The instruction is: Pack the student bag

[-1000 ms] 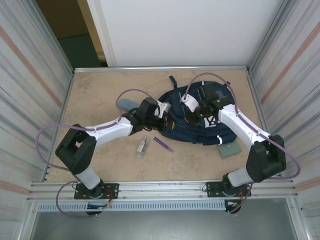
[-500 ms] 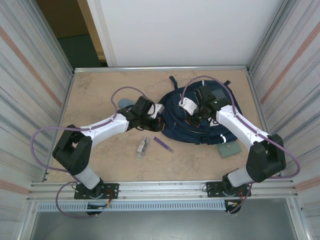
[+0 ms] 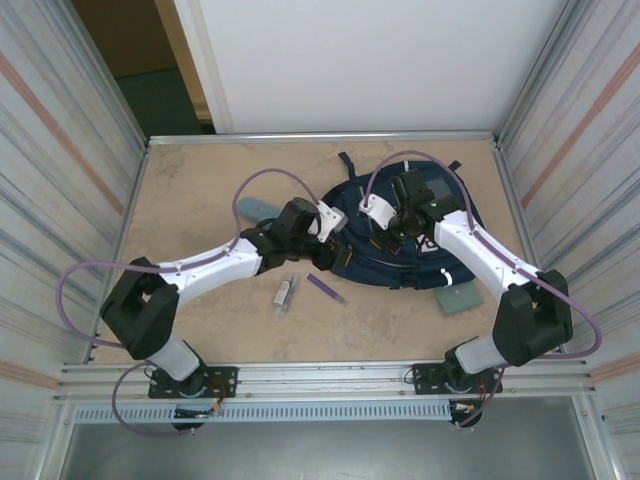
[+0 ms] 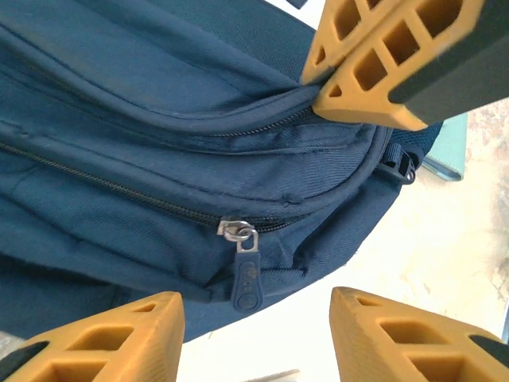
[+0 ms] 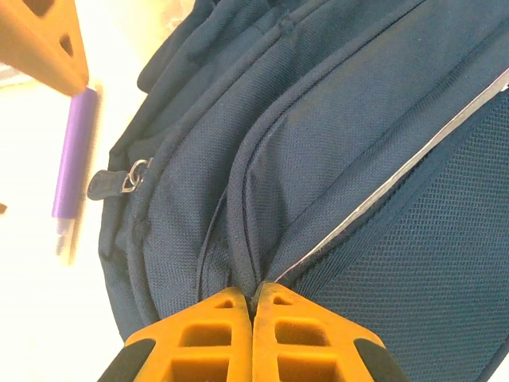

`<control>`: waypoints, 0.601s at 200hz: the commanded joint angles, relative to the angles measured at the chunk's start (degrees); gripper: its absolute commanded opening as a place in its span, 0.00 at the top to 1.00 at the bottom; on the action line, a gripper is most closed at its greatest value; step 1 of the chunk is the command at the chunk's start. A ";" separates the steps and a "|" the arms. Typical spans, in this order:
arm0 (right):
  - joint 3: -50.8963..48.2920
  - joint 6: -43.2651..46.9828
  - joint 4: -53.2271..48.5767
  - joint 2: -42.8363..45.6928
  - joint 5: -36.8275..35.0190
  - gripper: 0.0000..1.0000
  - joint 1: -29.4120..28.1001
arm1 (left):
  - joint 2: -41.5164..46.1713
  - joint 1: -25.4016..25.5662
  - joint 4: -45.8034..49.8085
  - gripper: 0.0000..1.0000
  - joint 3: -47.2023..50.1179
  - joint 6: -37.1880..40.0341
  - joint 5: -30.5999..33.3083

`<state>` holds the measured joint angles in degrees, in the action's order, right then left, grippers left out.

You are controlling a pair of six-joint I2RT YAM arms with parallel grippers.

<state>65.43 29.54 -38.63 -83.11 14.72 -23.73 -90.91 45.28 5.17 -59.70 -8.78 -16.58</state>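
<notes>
Pincers meet at the student bag (image 3: 398,268), which lies flat on the far right part of the table (image 3: 200,190), its top close to the far edge and its right side near the right edge.

We see the left pincer (image 3: 325,243) at the bag's left rim, its jaws moderately wide and holding nothing. In the left wrist view its two orange fingers (image 4: 103,334) stand apart on either side of a dark zipper pull (image 4: 247,278), which hangs from a closed zipper and touches neither finger.

We see the right pincer (image 3: 392,232) over the middle of the bag, clamped tight on the navy fabric. In the right wrist view its fingertips press together on a raised fold beside a zipper line, and a pale piping strip (image 5: 398,171) runs off to the upper right. In the left wrist view the right pincer's fingers come in at the top right and bite the bag along an upper zipper seam.

On the bare table, toward the near edge from the bag's left rim, lies a purple pen (image 3: 327,289). Just to its left is a small white and grey item (image 3: 285,293) that we cannot identify. A teal flat thing (image 3: 461,298) lies at the bag's near right side; we cannot tell whether it is tucked under the bag. A teal object (image 3: 254,207) lies left of the bag, beyond the left arm (image 3: 210,265).
</notes>
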 commanded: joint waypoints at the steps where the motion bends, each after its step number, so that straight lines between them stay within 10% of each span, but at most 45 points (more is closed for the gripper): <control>1: -0.63 -0.53 0.83 2.60 3.67 1.00 0.53 | -1.97 0.96 -3.81 0.48 -0.56 2.12 2.13; 72: 0.43 -0.88 -1.28 0.59 5.95 1.00 -0.03 | -7.05 2.58 -4.97 0.58 -2.83 3.97 9.92; 120: 0.36 -0.62 -1.99 0.51 3.71 1.00 -1.29 | -3.69 2.12 -4.01 1.00 -1.02 9.98 14.73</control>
<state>65.21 29.15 -38.68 -82.89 17.08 -24.05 -97.62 47.79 1.28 -60.71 -3.16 -6.17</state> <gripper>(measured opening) 0.046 0.058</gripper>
